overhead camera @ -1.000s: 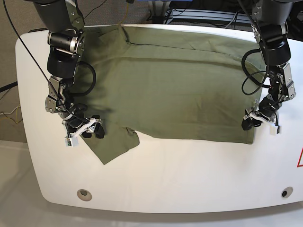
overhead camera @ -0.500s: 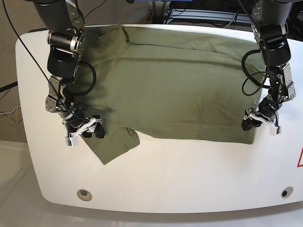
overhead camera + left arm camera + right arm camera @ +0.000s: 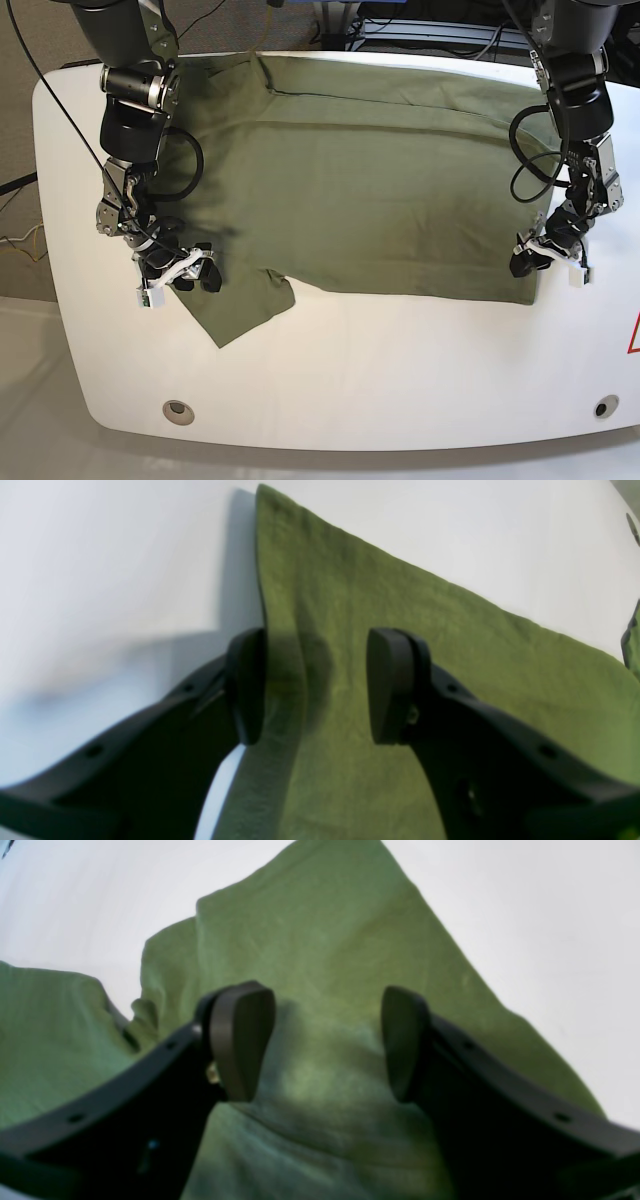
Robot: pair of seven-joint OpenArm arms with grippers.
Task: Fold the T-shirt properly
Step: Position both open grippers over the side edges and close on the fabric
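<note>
- Olive cotton is lying between both sets of jaws: the right gripper is standing wide apart over the sleeve end of the T-shirt, gripping nothing, with cloth mounding up slightly between its fingers.
- Across the last second almost nothing is shifting: in the base view the right gripper is staying low at the sleeve, its jaws spreading only a trace wider, and the cloth outline is keeping the same shape.
- Just beyond the right gripper's tips the sleeve is tapering to a point on the white counter; to its inner side a second lobe of green is running off toward the body of the shirt.
- The left gripper is also parted, holding nothing, straddling the hem edge: one finger is sitting at the very border of the cloth, over bare counter, the other over fabric.
- In the base view the left gripper is hovering at the near hem corner, unmoved from a second ago.
- Outward from both, the T-shirt is lying spread flat across the counter, reaching from one gripper to the other and back to the far edge.
- My judgement: both arms are pausing in a pre-grasp pose, so the fold is not yet starting; closing on sleeve and hem corner looks like the step in hand.
- Whether the pads are touching the cloth or just above it, I cannot tell.
</note>
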